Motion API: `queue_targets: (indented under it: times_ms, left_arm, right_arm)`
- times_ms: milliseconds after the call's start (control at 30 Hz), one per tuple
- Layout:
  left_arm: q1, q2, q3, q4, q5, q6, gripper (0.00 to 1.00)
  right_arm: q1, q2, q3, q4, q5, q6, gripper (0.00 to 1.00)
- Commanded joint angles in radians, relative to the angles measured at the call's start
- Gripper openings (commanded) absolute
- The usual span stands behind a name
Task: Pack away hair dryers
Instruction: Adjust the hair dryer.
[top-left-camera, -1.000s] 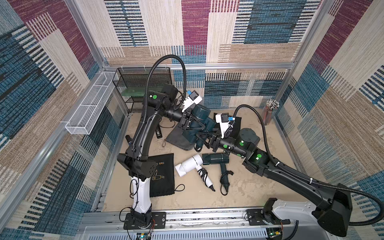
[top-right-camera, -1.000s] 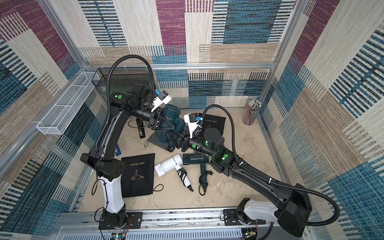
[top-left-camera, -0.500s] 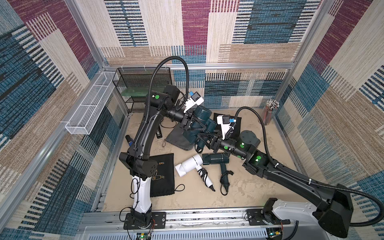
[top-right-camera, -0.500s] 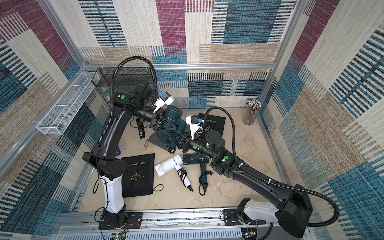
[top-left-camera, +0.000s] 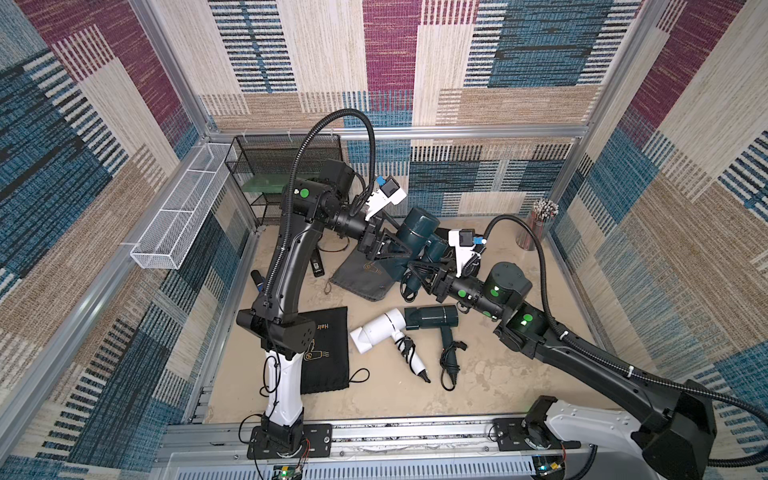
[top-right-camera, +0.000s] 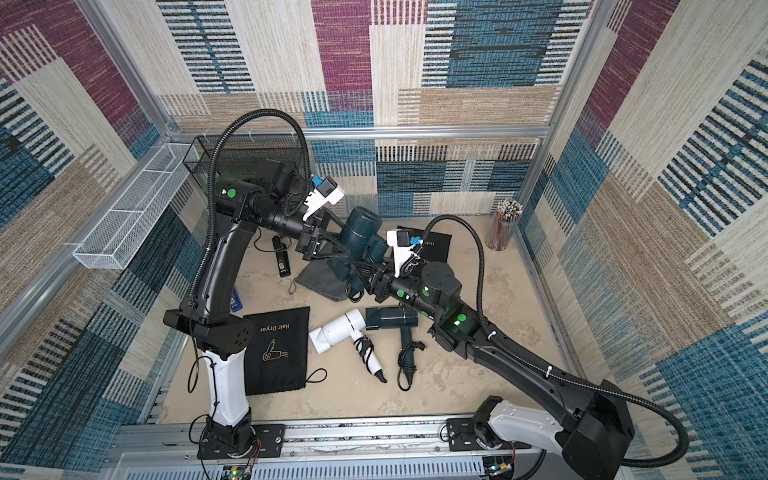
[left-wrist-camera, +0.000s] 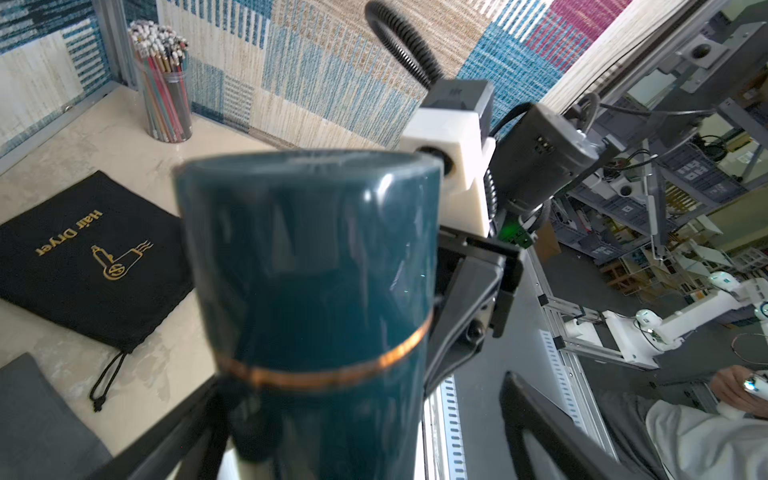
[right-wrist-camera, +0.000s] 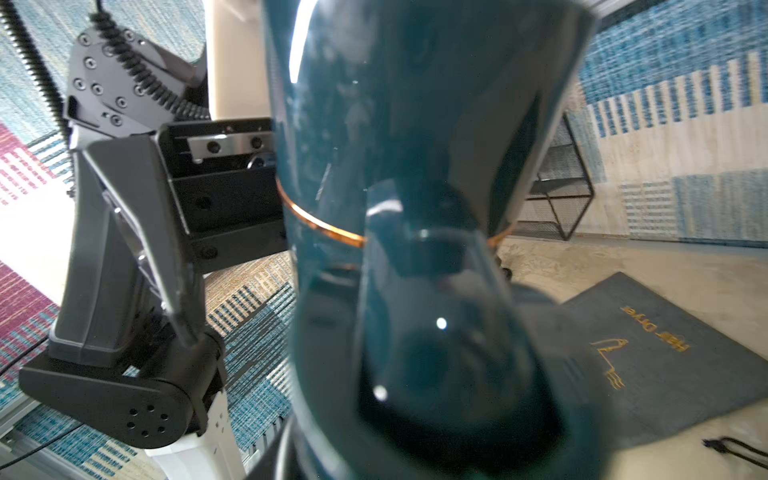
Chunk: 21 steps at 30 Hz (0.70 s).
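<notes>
A dark teal hair dryer (top-left-camera: 417, 232) (top-right-camera: 361, 232) hangs above the grey pouch (top-left-camera: 361, 274), barrel pointing up toward the back. My right gripper (top-left-camera: 419, 272) (top-right-camera: 365, 272) is shut on its handle, which fills the right wrist view (right-wrist-camera: 415, 166). My left gripper (top-left-camera: 395, 247) (left-wrist-camera: 361, 382) straddles the barrel (left-wrist-camera: 316, 270) with its jaws open; a gap shows beside one finger (left-wrist-camera: 536, 411). A white hair dryer (top-left-camera: 380, 330) and a second teal hair dryer (top-left-camera: 432, 318) lie on the table in front, cords bundled.
A black pouch (top-left-camera: 328, 353) lies by the left arm's base and another (top-right-camera: 436, 245) at the back. A pencil cup (top-left-camera: 540, 224) stands at the back right. A black mesh rack (top-left-camera: 282, 174), a white wire basket (top-left-camera: 178, 224) and slim gadgets (top-left-camera: 316, 262) are at the left.
My left gripper's jaws have spread apart off the teal dryer's barrel. The right gripper keeps its hold on the handle, and the dryer has barely moved.
</notes>
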Motion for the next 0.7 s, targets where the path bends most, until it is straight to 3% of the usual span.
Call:
queue_targets:
  times_ms: [0, 167, 333, 400, 667]
  left_arm:
    - [0.002, -0.018, -0.027, 0.064, -0.079, -0.142, 0.98]
    - [0.002, -0.011, -0.121, 0.287, -0.229, -0.251, 0.92]
    - [-0.005, 0.089, -0.143, 0.326, -0.286, -0.171, 0.87]
    - [-0.024, 0.141, -0.142, 0.325, -0.333, -0.114, 0.81]
    - [-0.153, 0.385, -0.029, 0.344, -0.591, 0.074, 0.84]
  right_arm:
    - [-0.07, -0.033, 0.007, -0.158, 0.158, 0.01, 0.0]
    - [-0.245, -0.093, -0.02, -0.368, 0.193, 0.019, 0.0]
    - [-0.359, -0.177, -0.041, -0.483, 0.256, -0.017, 0.0]
    - [-0.387, -0.214, -0.055, -0.495, 0.283, -0.037, 0.0]
    - [-0.444, -0.254, -0.078, -0.533, 0.285, -0.023, 0.0]
